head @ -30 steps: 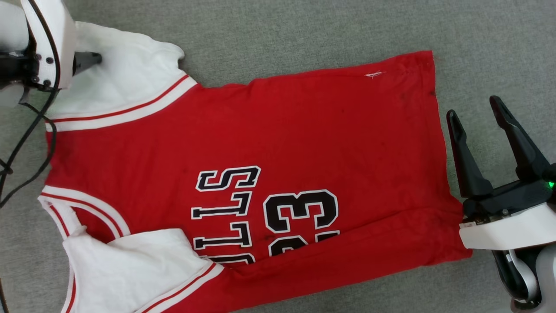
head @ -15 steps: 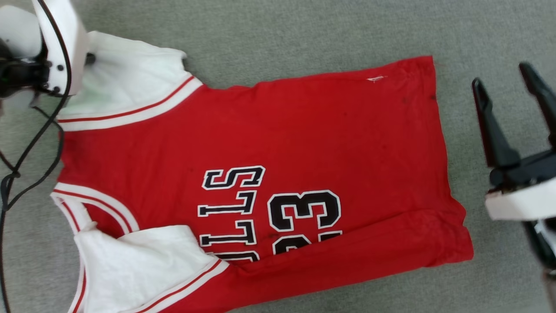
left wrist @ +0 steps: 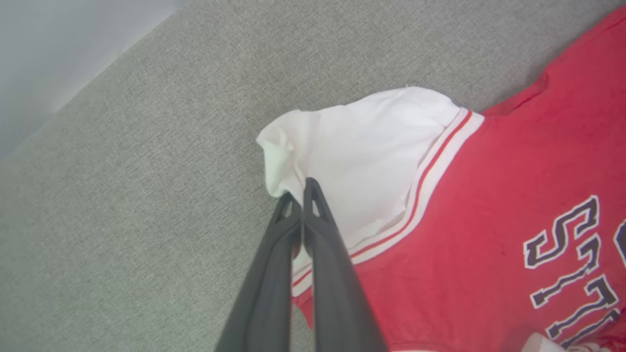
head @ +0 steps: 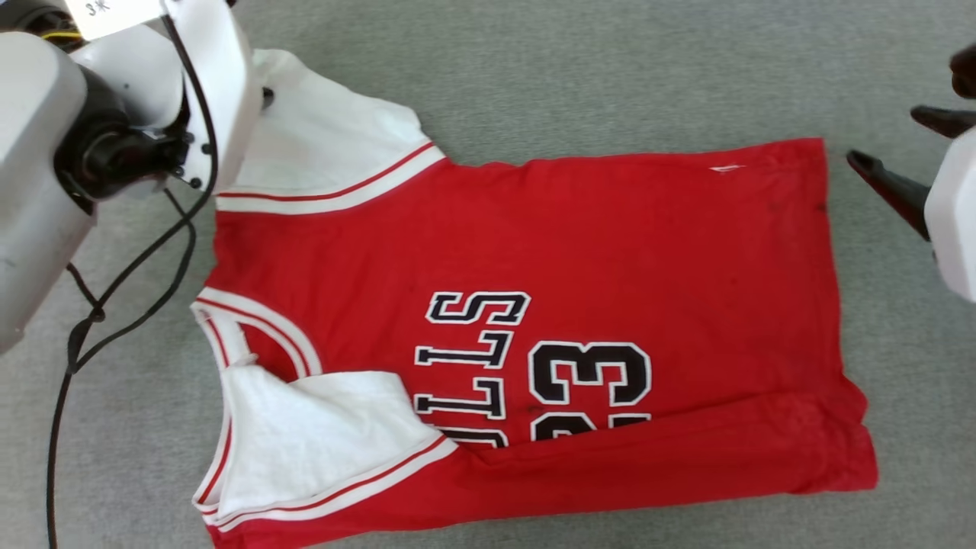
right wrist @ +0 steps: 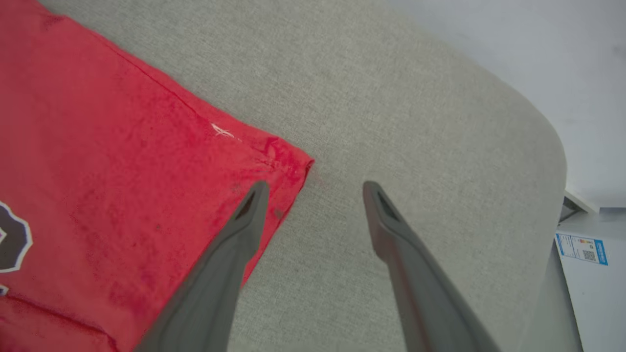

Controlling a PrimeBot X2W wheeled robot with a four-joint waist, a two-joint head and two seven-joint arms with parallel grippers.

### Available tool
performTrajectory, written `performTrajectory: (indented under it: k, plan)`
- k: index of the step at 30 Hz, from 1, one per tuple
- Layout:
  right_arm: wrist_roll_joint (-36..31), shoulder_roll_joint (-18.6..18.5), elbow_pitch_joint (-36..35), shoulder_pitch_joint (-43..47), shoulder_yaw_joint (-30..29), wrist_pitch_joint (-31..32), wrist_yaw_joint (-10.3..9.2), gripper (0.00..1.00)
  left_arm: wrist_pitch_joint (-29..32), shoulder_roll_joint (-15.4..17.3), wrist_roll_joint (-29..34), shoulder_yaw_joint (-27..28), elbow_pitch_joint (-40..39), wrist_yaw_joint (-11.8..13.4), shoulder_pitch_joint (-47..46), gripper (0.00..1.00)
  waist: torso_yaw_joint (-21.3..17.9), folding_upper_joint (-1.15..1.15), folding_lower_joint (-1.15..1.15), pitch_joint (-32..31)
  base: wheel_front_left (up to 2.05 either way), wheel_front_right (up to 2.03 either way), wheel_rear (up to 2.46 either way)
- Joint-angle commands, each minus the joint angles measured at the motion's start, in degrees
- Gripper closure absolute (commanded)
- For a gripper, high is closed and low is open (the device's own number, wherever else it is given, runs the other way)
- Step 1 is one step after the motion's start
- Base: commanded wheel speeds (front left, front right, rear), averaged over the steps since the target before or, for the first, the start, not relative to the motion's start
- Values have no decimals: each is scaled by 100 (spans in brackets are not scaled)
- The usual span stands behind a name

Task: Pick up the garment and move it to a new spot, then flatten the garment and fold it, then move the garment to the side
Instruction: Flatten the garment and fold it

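**Desk:** Where does the garment lie from your jaws?

**Me:** The red jersey shirt (head: 579, 244), with white short sleeves, striped trim and black BULLS 23 lettering, lies flat on the grey cloth-covered surface (head: 579, 69). Its long axis runs from my left jaws to my right jaws, collar end at the left.

**Desk:** Left side?

**Me:** My left jaws are pinched tight on the edge of the far white sleeve (left wrist: 362, 146). The cloth puckers at the tips.

**Desk:** And the right?

**Me:** My right jaws stand wide, holding nothing. The far hem corner (right wrist: 293, 166) sits just ahead of the tips. One finger (right wrist: 244, 220) hangs over red cloth, the other over bare surface.

**Desk:** What does the next move turn on?

**Me:** That corner, I judge. The right arm is nearer. I'd bring it down astride the hem before closing.
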Motion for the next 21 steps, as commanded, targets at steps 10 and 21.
performTrajectory:
  k: [10, 21]
  plan:
    - [475, 68, 1150, -1150, 774, 1627, -3, 0, -285, -68, 71, -169, -425, -3, -228, 100, 419, 0, 0, 395, 0, 0, 0]
    - [609, 375, 2101, -873, 1506, 1311, -1, 0, -502, 10, 43, -352, -555, -4, -394, 100, 523, 0, 0, 629, 0, 0, 0]
